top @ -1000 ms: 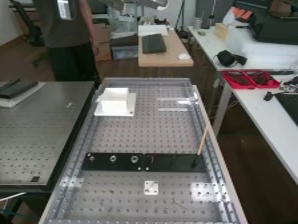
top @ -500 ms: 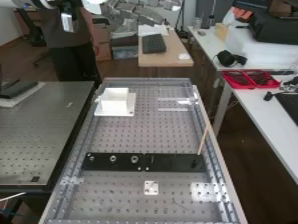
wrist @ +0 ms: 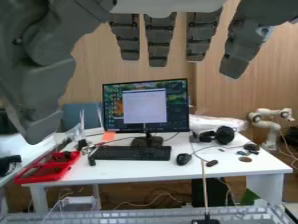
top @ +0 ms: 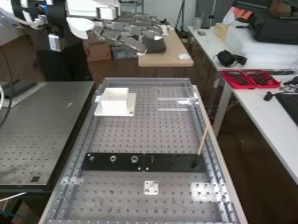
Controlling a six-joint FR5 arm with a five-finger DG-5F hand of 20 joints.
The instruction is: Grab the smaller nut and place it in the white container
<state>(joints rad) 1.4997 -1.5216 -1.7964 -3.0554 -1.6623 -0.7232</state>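
Note:
The hand [top: 130,31] is at the top left of the high view, above and beyond the bench's far end, its fingers straight and spread with nothing held. In the wrist view the hand's fingers [wrist: 159,40] hang straight, the thumb apart from them. On the black bar [top: 174,162] stand the smaller nut [top: 91,158], the larger nut [top: 113,159] and the bearing [top: 134,159]. The white container [top: 115,101] sits on a white plate near the bench's far left corner, well below the hand.
A thin wooden stick [top: 203,141] rises from the bar's right end. A small white plate [top: 151,188] lies nearer on the bench [top: 133,135]. A dark metal table [top: 43,135] stands left; a white desk with red trays [top: 249,79] is at the right.
The arm has come in from the upper left, and the hand has moved lower and more into the high view. The parts on the bar and the container have not moved.

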